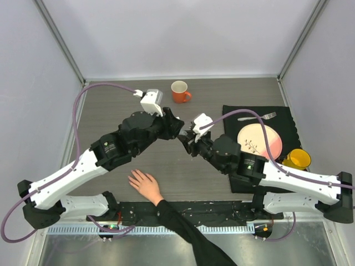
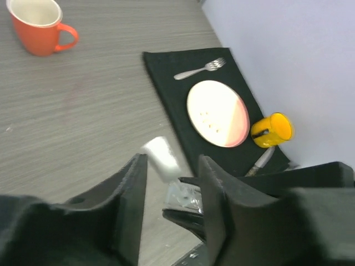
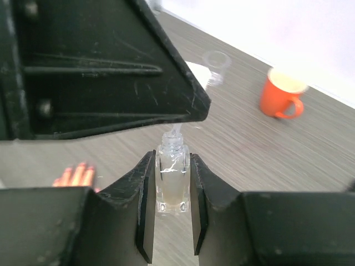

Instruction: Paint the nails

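**Glass bottle pinched upright, cap at the other arm's fingertips**

The right gripper (image 3: 172, 157) is closed tight on the small clear bottle (image 3: 172, 188). It holds the bottle upright, so the neck faces the other arm. The left gripper (image 2: 173, 166) hovers over that neck, its jaws partly apart and clamping nothing. The white cap (image 2: 161, 158) shows blurred at its fingertips, and I cannot tell whether it is on or off the neck. The nails (image 1: 133, 177) belong to a human hand (image 1: 145, 185) laid flat near the table's near edge, well apart from both grippers, apparently ready for the brush.
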`<state>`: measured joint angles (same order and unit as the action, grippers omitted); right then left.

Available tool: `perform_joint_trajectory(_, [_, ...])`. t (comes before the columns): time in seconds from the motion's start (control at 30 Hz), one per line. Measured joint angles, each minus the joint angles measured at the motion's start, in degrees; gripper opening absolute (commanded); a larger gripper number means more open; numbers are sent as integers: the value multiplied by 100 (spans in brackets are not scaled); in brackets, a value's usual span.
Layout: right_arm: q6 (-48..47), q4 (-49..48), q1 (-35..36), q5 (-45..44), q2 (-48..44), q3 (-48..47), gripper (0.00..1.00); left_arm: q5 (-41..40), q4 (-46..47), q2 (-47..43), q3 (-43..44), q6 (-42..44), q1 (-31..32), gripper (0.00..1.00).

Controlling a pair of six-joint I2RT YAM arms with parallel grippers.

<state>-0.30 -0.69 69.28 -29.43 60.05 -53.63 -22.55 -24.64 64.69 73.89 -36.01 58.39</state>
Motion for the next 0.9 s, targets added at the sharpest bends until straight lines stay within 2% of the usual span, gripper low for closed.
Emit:
perform_joint_trajectory(0.03, [22,-13,-28,208,-120,39,1,68,24,-107,-63,13,-2,69])
perform_joint_trajectory(0.13, [146,-28,-136,894,-439,98,1,363,57,-391,-173,46,-22,87])
perform_joint_trajectory(0.23, [339,-35,-404,1611,-645,116,1,767,133,-728,-275,94,-42,100])
perform_joint_trajectory(0.4, [719,-2,-1088,3029,-863,186,1,1508,302,-1307,-522,234,-72,100])
perform_joint_trajectory(0.5, [894,59,-1287,3491,-997,269,1,1613,328,-1567,-640,245,-74,100])
perform_joint_trajectory(0.63, [990,103,-1342,3526,-1222,485,1,1008,31,-1626,-625,184,-76,97])
perform_joint_trajectory(0.77, [1010,125,-1364,3397,-1368,804,1,114,-769,-1322,-254,83,-116,98])
perform_joint_trajectory(0.9, [966,116,-1390,3213,-1394,1058,1,-179,-1091,-1005,-81,66,-157,100])
